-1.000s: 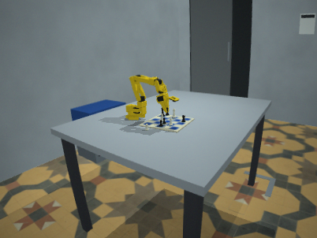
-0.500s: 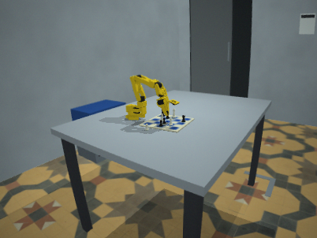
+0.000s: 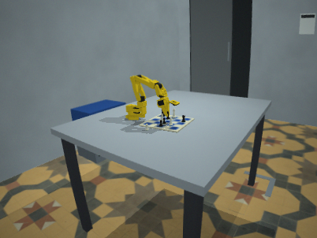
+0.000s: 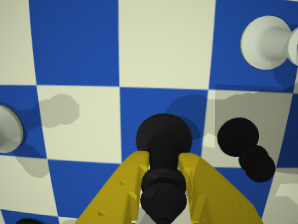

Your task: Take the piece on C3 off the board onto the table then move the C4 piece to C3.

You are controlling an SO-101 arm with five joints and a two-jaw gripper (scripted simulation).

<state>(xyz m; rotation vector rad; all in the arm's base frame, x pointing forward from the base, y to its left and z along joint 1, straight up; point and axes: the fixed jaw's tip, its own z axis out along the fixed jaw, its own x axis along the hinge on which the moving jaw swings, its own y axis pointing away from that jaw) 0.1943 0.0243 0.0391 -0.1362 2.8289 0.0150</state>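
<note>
In the wrist view my gripper (image 4: 164, 160) is shut on a black chess piece (image 4: 162, 137). I see the piece from above, between the two yellow fingers and close over a blue square of the blue-and-white board (image 4: 166, 36). Its shadow falls on the squares just beside it. Another black piece (image 4: 245, 147) stands one square to the right. A white piece (image 4: 266, 42) stands at the upper right. In the exterior view the gripper (image 3: 162, 117) hangs low over the middle of the board (image 3: 180, 127). The square labels are out of view.
The arm's base (image 3: 136, 112) stands behind the board on the grey table (image 3: 197, 154). A blue box (image 3: 96, 108) lies behind the table.
</note>
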